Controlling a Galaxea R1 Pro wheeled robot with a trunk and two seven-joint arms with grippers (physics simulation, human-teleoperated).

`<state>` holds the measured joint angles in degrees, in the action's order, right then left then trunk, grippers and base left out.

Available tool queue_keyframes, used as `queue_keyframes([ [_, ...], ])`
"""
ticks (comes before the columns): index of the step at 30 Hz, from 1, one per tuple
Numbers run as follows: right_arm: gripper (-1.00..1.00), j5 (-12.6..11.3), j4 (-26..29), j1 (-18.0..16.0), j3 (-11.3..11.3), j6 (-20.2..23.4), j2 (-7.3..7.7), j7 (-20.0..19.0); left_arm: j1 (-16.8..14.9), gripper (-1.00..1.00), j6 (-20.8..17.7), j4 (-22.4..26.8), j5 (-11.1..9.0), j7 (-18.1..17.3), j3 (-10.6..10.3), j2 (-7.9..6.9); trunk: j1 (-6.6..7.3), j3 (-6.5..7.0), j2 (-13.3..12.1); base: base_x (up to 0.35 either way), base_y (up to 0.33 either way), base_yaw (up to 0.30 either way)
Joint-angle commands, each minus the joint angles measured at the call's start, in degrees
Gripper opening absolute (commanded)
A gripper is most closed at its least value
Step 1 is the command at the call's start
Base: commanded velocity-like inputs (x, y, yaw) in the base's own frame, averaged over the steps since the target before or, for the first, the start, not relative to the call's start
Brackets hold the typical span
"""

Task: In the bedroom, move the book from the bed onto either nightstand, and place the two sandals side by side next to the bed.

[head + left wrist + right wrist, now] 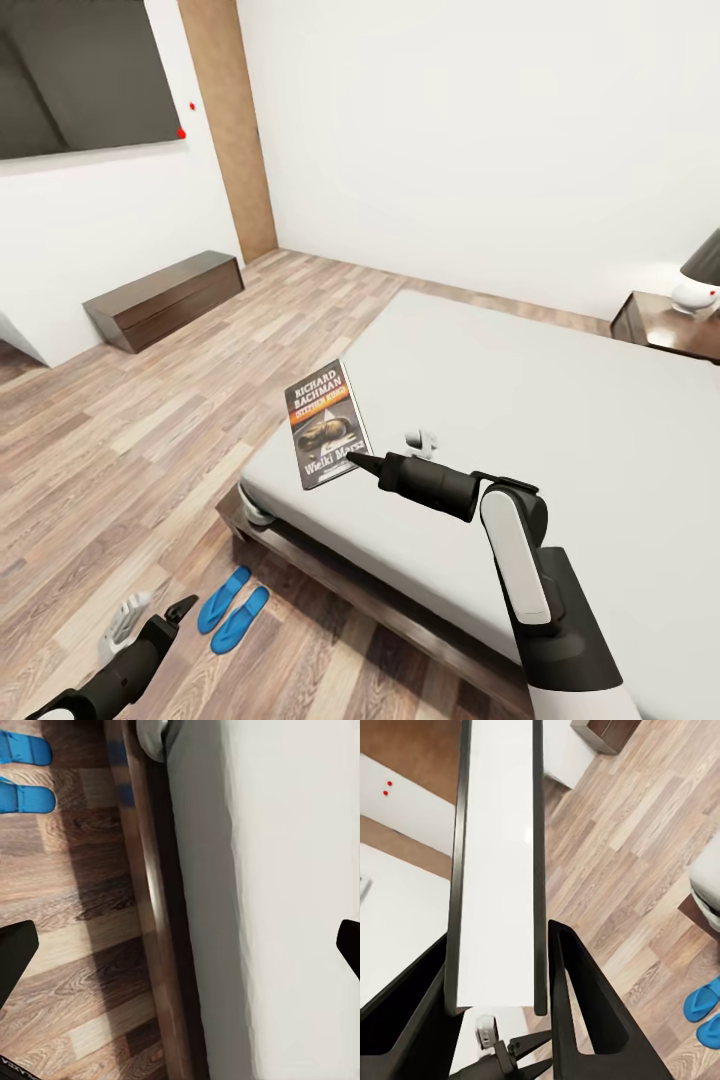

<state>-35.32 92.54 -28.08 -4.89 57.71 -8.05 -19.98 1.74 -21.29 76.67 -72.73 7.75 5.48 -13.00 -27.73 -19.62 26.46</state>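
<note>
— What stands along the far left wall?

— A long low dark cabinet [165, 298] on the plank floor [150, 440], below a big black screen [85, 75] mounted on the white wall [450, 140].

— And in the corner?

— A tall wooden panel [230, 125] runs up beside the screen, with two small red dots [186, 119] just left of it.

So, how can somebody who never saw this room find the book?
Start at the large bed and go to its near corner. The right claw holds the book up there: thin and dark, with white "RICHARD BACHMAN" lettering and an orange band.
</note>
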Motion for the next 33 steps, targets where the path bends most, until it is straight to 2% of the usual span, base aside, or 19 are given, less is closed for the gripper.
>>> queue_keyframes([
  [1, -1.0, 0.5, 0.0, 0.0, 0.1, 0.2, -0.04, -0.6, 0.0, 1.0, -0.2, 0.1, -0.6, 0.5, 0.1, -0.01, 0.19, 0.18, -0.3, 0.0, 0.0, 0.144],
  [9, -1.0, 0.5, 0.0, 0.0, 0.1, 0.1, -0.04, -0.5, -0.1, 1.0, -0.4, -0.9, -0.9, 0.4, 0.1, -0.01, 1.95, 2.23, -3.5, 0.0, 0.0, 0.154],
  [14, -1.0, 0.5, 0.0, 0.0, -0.2, 0.1, -0.04, -0.5, -0.1, 1.0, -0.3, -1.1, -0.8, 0.4, 0.1, 0.03, 1.95, 2.62, -3.5, 0.0, 0.0, 0.167],
  [22, -1.0, 0.6, 0.0, 0.0, -2.1, 0.1, -0.06, -0.1, -0.2, 1.0, -0.3, -1.2, -0.7, 0.4, 0.1, 0.08, 1.95, 3.25, -3.5, 0.0, 0.0, 0.142],
  [33, -1.0, 0.5, 0.0, 0.0, -2.4, 0.1, -0.04, -0.3, -0.2, 1.0, -0.2, -1.3, -0.6, 0.4, 0.1, 0.18, 1.95, 3.97, -3.5, 0.0, 0.0, 0.117],
])
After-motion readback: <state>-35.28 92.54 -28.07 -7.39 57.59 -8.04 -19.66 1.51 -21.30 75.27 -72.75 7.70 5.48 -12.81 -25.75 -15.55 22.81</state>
